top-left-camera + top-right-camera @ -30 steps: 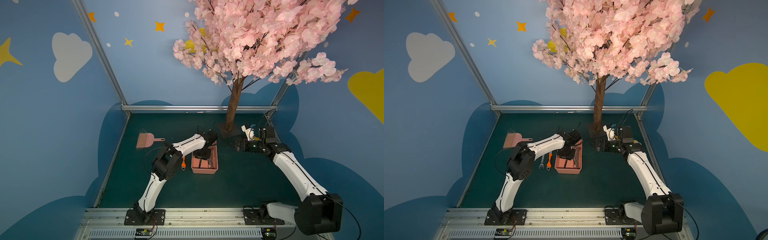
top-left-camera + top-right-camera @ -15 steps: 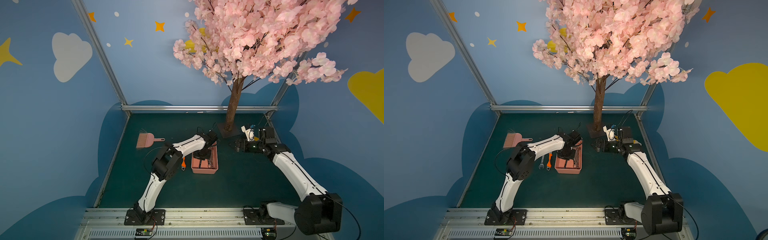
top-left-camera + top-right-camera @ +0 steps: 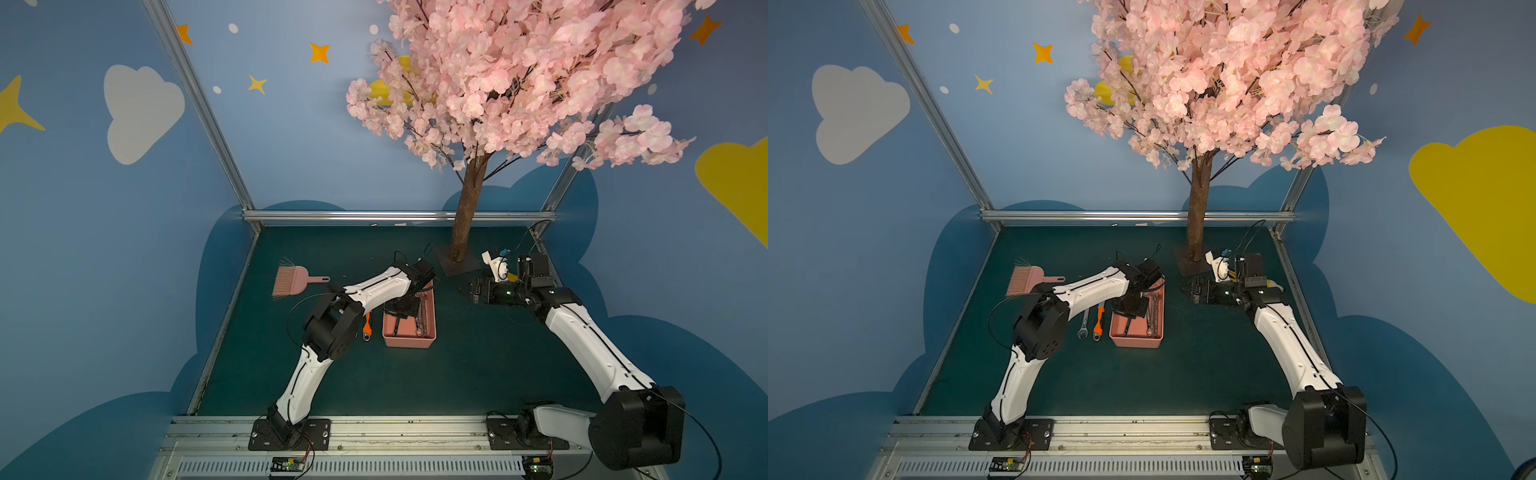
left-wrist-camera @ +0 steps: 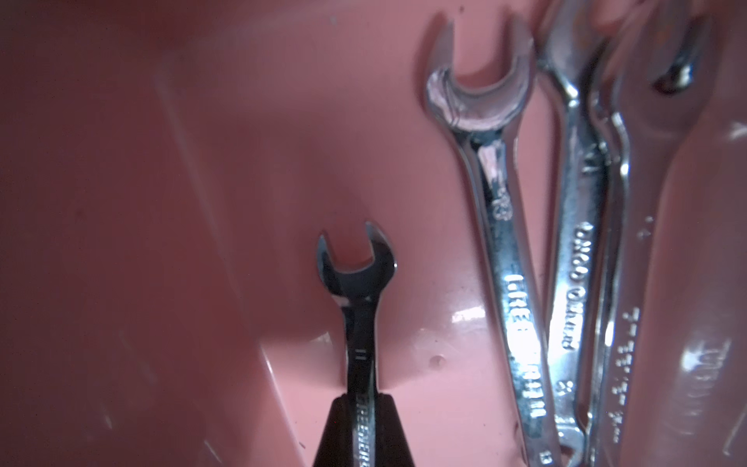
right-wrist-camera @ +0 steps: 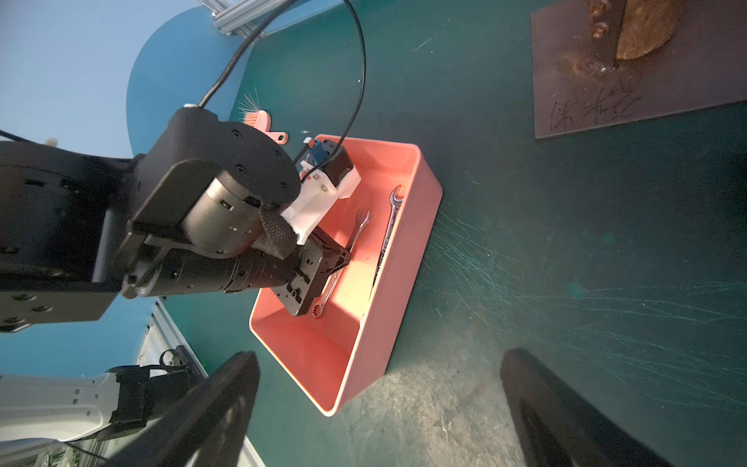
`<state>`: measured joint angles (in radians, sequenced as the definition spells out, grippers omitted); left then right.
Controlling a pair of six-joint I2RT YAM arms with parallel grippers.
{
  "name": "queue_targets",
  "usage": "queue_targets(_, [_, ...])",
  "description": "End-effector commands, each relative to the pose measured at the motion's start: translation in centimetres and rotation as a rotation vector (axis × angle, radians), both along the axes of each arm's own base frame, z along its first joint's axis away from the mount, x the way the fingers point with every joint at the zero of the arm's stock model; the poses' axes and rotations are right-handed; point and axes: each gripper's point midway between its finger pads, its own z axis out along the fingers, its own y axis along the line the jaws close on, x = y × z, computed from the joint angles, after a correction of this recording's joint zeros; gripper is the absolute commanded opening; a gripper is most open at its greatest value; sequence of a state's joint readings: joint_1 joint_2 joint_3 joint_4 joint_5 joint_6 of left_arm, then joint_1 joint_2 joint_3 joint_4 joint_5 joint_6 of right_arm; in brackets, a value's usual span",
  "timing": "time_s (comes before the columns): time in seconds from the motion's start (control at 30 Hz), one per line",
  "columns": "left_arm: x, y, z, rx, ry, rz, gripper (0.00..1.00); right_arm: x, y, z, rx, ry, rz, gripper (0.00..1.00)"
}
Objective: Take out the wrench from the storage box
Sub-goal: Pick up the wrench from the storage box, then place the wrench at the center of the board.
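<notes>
Grasp stage, by the look of the wrist view: clamped tight on the shank of the small wrench [image 4: 355, 279] with the left gripper [image 4: 362, 408], deep inside the box [image 4: 121, 210]. Held about mid-length, open end pointing away from the fingers, low over the pink floor; cannot tell whether touching it or just off it. Not yet out, so next: lift. Close alongside, a few larger wrenches [image 4: 505, 250], bunched against one long wall and apart from the held one. Calls for a straight rise, keeping clear of that bunch and of the rim, then a carry sideways over the wall and a set-down on the mat [image 3: 1183, 374]. Probably best near the loose wrench [image 3: 1083, 326] and the orange-handled tool [image 3: 1098, 320] lying just beside the box, without landing on either. Worth watching for twist or slip in the pinch, given so slim and shiny a shank. As for the right gripper [image 5: 380, 364]: spread wide, empty, parked near the tree base [image 3: 465, 268], well apart from the box; likely nothing asked of it for this lift.
</notes>
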<state>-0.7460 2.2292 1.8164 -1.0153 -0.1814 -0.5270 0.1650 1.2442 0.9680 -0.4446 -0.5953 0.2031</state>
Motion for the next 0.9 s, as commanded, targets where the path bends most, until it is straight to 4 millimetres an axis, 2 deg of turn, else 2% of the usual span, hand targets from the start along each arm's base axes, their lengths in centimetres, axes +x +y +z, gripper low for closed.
queue_targets(0.0, [0.4,0.4,3.2,-0.011,-0.041,-0.001,0.03,0.0,0.2,0.7,0.021,-0.026,0.016,0.98])
queue_targets(0.17, [0.5,0.2,4.8,-0.024,-0.047,-0.002,0.03,0.0,0.2,1.1,0.02,-0.038,0.012,0.98])
queue_targets(0.6, [0.8,0.7,12.2,-0.09,-0.046,-0.013,0.03,0.4,0.6,3.1,0.043,-0.078,0.024,0.98])
queue_targets(0.7, [0.7,2.4,13.5,-0.062,-0.049,-0.009,0.03,0.4,1.0,3.2,0.047,-0.08,0.035,0.98])
queue_targets(0.87, [1.0,6.5,13.2,-0.028,-0.07,0.033,0.03,0.2,2.0,3.2,0.048,-0.085,0.063,0.98])
